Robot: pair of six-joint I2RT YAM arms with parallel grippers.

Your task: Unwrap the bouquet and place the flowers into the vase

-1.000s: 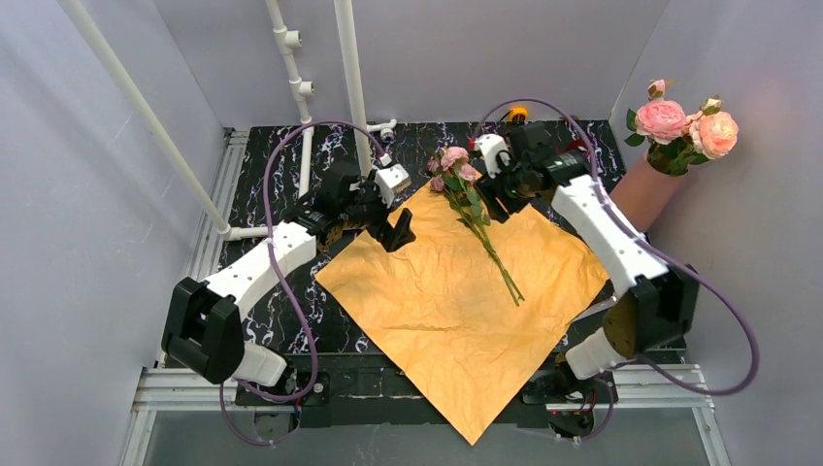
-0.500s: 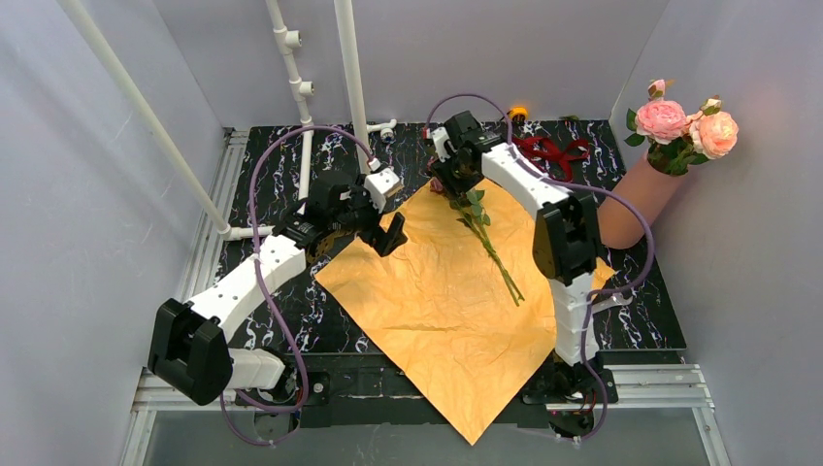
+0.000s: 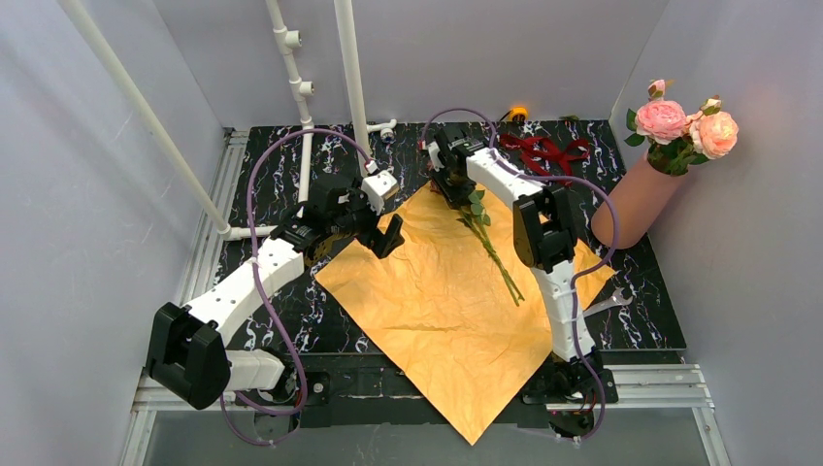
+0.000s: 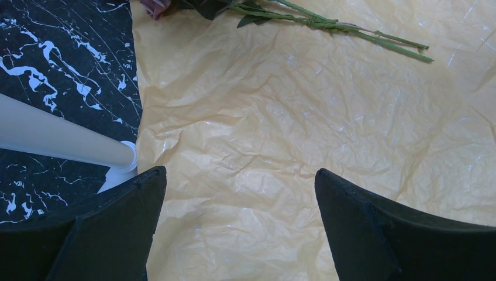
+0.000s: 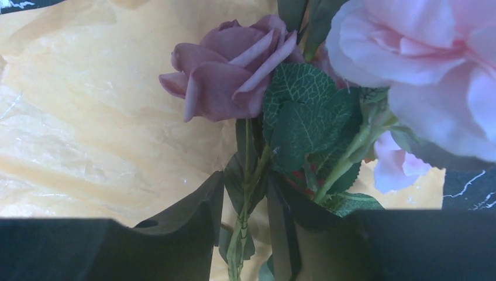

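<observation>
Over the paper's (image 3: 437, 320) left corner, holds left gripper (image 3: 390, 235) wide, empty. At its far corner, now brings right gripper (image 3: 448, 183) across from the vase (image 3: 636, 199) by the tabletop's right edge, narrowing it round the flowers' (image 3: 482, 223) stems; gripped or not, cannot tell. Likely means pickup starting.

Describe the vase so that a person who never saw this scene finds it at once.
Start at the black marbled table and go to its right edge, past the orange paper. There stands the vase, a plain salmon-pink tube, the only thing with pink roses in its top.
</observation>
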